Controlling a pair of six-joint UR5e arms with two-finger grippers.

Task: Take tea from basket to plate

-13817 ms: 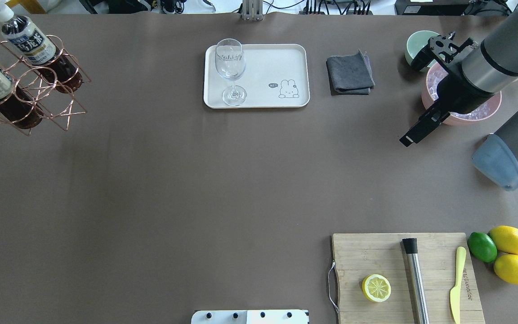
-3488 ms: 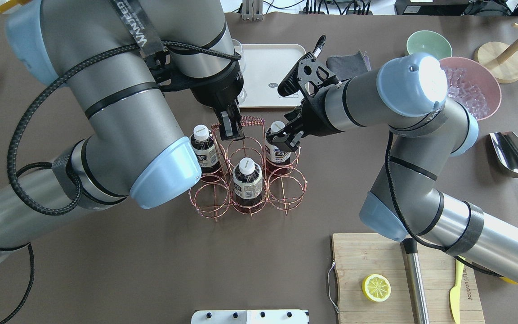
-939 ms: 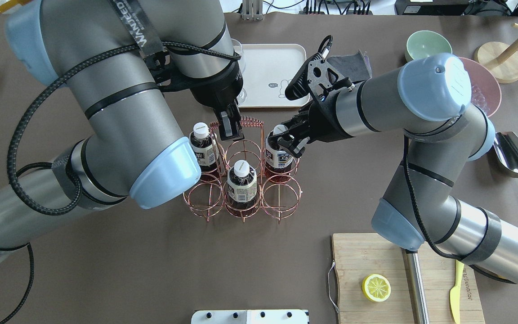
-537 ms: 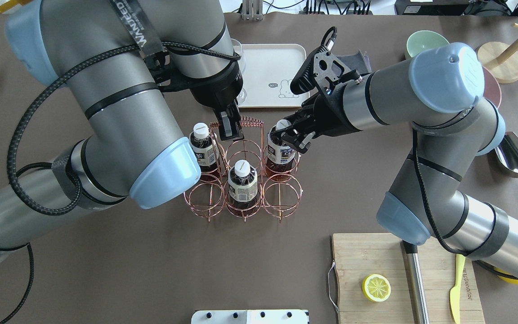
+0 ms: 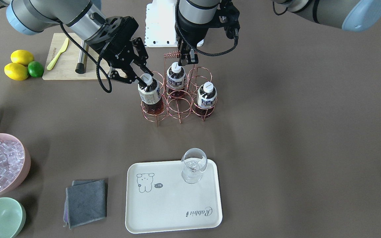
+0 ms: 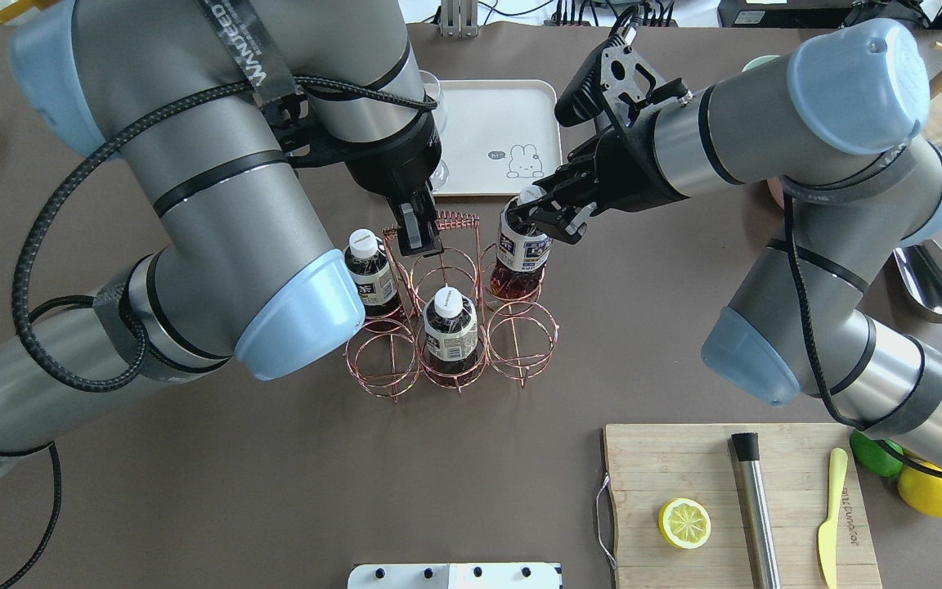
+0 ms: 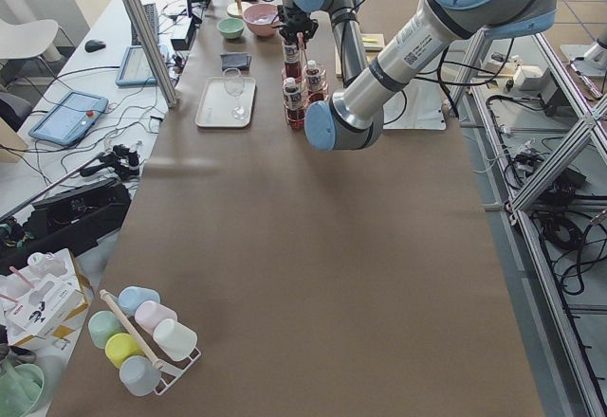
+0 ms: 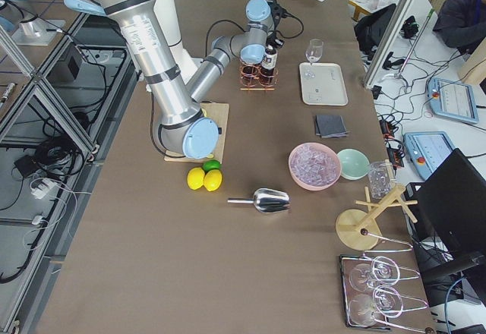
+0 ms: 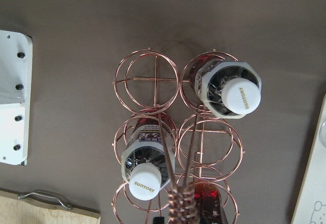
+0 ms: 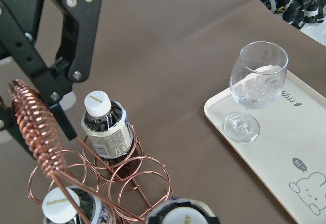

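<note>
Front-facing: right jaws clamped on neck of small clear plastic tea bottle (image 5: 149, 93), white cap, brown liquid. Bottle tilted, sitting high, base inside ring of rose-copper wire basket (image 5: 168, 107). Left jaws closed on basket's coiled handle (image 5: 171, 54). Cream rectangular tray (image 5: 174, 205) on tabletop, well apart from basket.
Overhead: tea bottle (image 6: 520, 255) at basket's far right ring.
Left wrist: two other bottles (image 9: 235, 89) seated in rings.
Right wrist: stemmed clear glass (image 10: 257, 89) upright on tray (image 10: 285, 147).

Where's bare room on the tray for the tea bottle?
The cream rectangular tray is bare across its middle, between the bear drawing and the "Rabbit" script; the stemmed clear glass takes one corner. The brown table between tray and rose-copper wire basket is bare too.
</note>
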